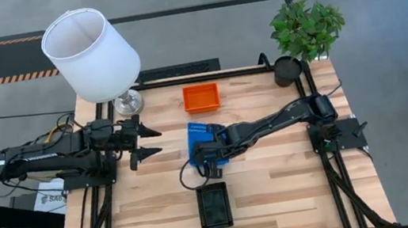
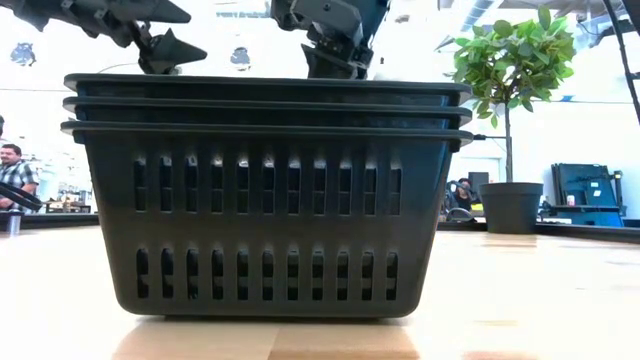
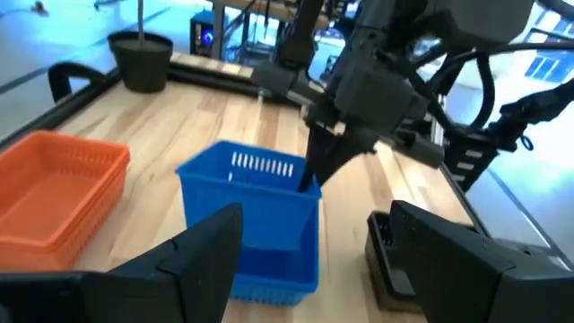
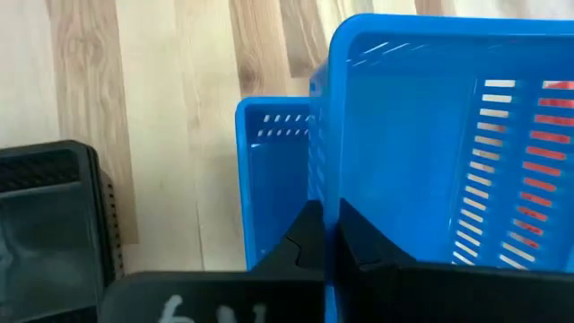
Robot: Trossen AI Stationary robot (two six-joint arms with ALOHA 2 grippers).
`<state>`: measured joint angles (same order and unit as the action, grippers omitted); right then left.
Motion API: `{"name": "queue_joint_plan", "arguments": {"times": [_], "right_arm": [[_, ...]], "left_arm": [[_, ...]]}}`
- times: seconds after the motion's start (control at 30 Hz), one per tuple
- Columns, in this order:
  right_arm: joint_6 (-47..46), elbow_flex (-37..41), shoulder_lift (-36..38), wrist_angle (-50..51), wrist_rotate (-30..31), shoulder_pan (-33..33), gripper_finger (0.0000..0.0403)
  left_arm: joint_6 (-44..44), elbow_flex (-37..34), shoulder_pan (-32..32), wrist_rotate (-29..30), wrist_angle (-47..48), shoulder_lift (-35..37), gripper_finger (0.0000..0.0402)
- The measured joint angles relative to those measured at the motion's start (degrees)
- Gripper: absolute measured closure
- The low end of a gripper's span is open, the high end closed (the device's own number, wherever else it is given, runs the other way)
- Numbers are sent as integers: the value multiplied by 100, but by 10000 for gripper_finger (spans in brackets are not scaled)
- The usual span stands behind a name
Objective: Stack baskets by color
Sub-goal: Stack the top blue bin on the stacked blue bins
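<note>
My right gripper (image 4: 330, 242) is shut on a blue basket (image 4: 430, 135) at the table's middle. A second blue basket (image 4: 269, 179) stands on the table just below and beside it. Orange baskets (image 1: 200, 97) sit nested toward the far edge. A stack of three black baskets (image 2: 265, 200) stands near the front edge. My left gripper (image 1: 148, 142) hovers open to the left of the blue baskets, holding nothing. My right gripper pinches the upper blue basket's side wall at the rim (image 4: 325, 193), one finger (image 4: 300, 242) outside and one (image 4: 368, 247) inside. The fingers come slanting down from above. The basket sits over the second blue basket, offset from it; whether the two touch, I cannot tell.
A white lamp (image 1: 91, 50) stands at the far left corner and a potted plant (image 1: 304, 32) at the far right corner. Bare wood lies to either side of the row of baskets. People show in the room beyond the table.
</note>
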<state>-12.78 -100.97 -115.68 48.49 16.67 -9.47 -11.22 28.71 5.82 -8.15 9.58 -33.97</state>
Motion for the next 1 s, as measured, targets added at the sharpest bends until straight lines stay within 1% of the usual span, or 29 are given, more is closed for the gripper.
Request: {"name": "queue_joint_plan", "arguments": {"times": [0.23, 0.37, 0.53, 1.0], "right_arm": [[110, 0, 2, 105, -113, 12, 394], [78, 0, 2, 125, -483, 8, 367], [-58, 0, 2, 260, -501, 4, 337], [-225, 0, 4, 318, -467, 25, 299]], "left_arm": [[6, 2, 0, 132, 0, 23, 132], [22, 2, 0, 134, 5, 23, 132], [22, 2, 0, 134, 5, 23, 132], [-50, 2, 0, 232, 5, 23, 132]]}}
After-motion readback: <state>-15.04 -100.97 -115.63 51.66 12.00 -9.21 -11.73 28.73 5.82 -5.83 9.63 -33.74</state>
